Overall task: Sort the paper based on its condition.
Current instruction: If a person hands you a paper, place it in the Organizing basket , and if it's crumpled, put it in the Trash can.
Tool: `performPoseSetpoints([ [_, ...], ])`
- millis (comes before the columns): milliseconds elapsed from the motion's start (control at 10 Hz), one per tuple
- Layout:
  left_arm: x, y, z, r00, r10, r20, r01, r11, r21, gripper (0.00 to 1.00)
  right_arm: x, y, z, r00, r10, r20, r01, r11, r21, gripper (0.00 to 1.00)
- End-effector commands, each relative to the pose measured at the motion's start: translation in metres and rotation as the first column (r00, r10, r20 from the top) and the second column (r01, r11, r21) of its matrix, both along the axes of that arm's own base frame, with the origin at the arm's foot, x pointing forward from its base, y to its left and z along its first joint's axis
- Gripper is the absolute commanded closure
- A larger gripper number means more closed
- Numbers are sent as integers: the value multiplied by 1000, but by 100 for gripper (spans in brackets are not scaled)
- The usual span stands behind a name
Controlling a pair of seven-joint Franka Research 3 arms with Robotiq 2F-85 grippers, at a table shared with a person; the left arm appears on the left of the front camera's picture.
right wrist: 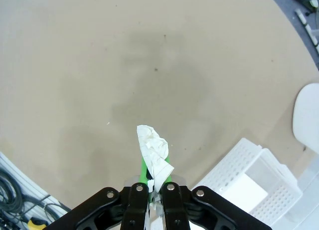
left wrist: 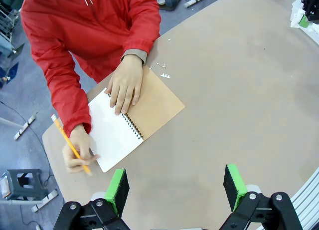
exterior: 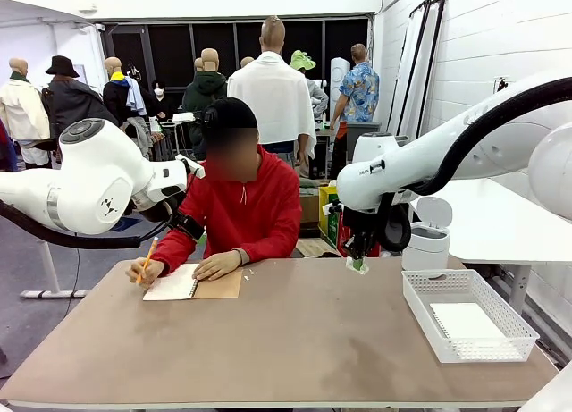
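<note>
The right claw point(exterior: 359, 262) is clenched on a crumpled paper scrap point(right wrist: 153, 147), above the worktop point(exterior: 313, 340) just left of the white basket point(exterior: 413, 291), which holds a flat sheet point(exterior: 465, 321). Pinched by one end only, the scrap could slip free short of the basket, or land in with the good sheet. The left claw point(left wrist: 174, 185) hangs released, well left of the basket.

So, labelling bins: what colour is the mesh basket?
White; the basket shows best in the front view.
</note>
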State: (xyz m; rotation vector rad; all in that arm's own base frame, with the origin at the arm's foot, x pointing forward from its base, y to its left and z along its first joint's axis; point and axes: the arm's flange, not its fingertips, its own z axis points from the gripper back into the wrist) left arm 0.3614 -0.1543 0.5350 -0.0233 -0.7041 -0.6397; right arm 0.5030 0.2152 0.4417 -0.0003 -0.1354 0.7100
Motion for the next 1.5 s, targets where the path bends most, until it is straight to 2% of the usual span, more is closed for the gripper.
performPoseSetpoints([
  [0, 0, 1, 0, 1000, 2, -4, -2, 1000, 0, 0, 16, -10, 2, 988, -141, 67, 146, 987, -69, 96],
  [200, 0, 1, 0, 1000, 2, -4, -2, 1000, 0, 0, 40, -36, 8, 905, -390, 170, 414, 900, -139, 96],
  [400, 0, 1, 0, 1000, 2, -4, -2, 1000, 0, 0, 62, -60, 14, 821, -531, 211, 562, 816, -133, 96],
  [600, 0, 1, 0, 1000, 2, -4, -2, 1000, 0, 0, 83, -75, 20, 717, -625, 310, 679, 727, -105, 96],
  [700, 0, 1, 0, 1000, 2, -4, -2, 1000, 0, 0, 96, -84, 22, 642, -668, 376, 741, 666, -82, 96],
  [900, 0, 1, 0, 1000, 2, -4, -2, 1000, 0, 0, 112, -96, 25, 552, -731, 401, 799, 602, -4, 96],
  [1100, 0, 1, 0, 1000, 2, -4, -2, 1000, 0, 0, 123, -110, 23, 444, -786, 429, 859, 511, 46, 96],
  [1200, 0, 1, 0, 1000, 2, -4, -2, 1000, 0, 0, 127, -114, 21, 418, -801, 428, 868, 491, 70, 96],
  [1300, 0, 1, 0, 1000, 2, -4, -2, 1000, 0, 0, 125, -113, 20, 427, -808, 406, 863, 498, 82, 96],
  [1400, 0, 1, 0, 1000, 2, -4, -2, 1000, 0, 0, 121, -120, 27, 471, -789, 393, 846, 530, 50, 96],
])
